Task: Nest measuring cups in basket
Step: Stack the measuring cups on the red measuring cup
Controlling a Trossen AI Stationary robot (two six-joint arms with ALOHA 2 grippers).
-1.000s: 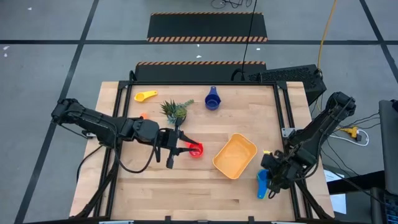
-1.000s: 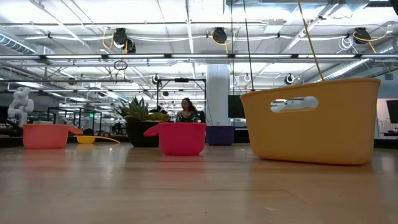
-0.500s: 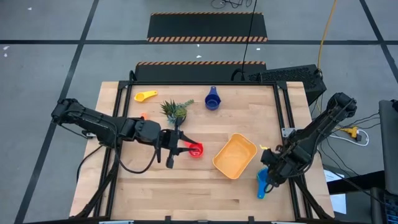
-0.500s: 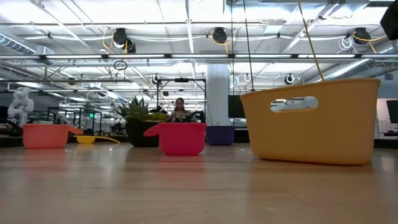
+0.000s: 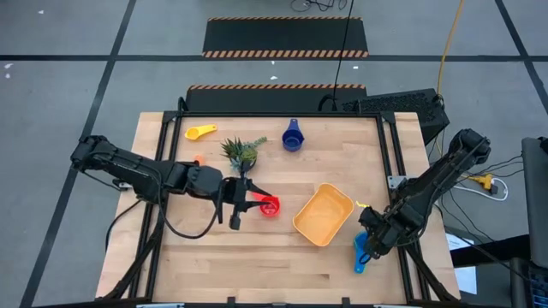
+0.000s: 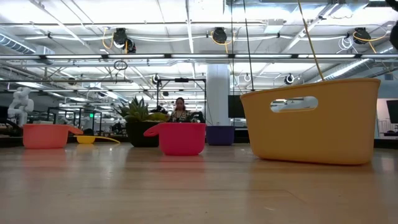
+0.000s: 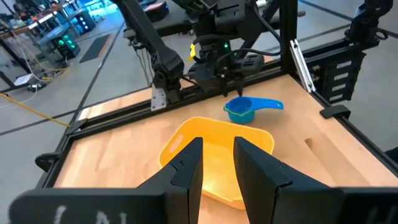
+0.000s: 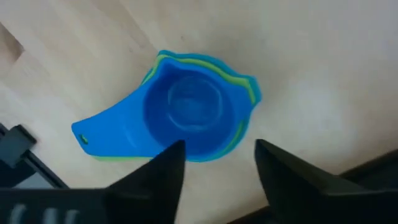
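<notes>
The orange-yellow basket [image 5: 324,214] [image 6: 311,118] [image 7: 214,149] sits right of the table's middle. A red cup [image 5: 271,206] [image 6: 182,138] stands on its base to the basket's left. My left gripper [image 5: 248,204] [image 7: 217,146] hovers high beside it, fingers a narrow gap apart and pointing at the basket. A blue cup [image 8: 186,112] [image 5: 361,252] [image 7: 245,109] is nested on green and light blue cups [image 8: 249,87] near the table's right edge. My right gripper [image 8: 217,149] [image 5: 374,242] hangs open just above that stack. A dark blue cup [image 5: 293,137] and a yellow cup [image 5: 201,132] stand near the far edge.
A small spiky potted plant [image 5: 242,152] [image 6: 140,124] stands just beyond the left gripper. A salmon cup [image 6: 45,135] [image 5: 196,159] sits partly under the left arm. A black frame rail [image 5: 396,162] runs along the table's right edge. Bare wood lies along the near edge.
My right arm has swayed slightly above the blue cup stack. The cups and the basket have stayed where they were.
</notes>
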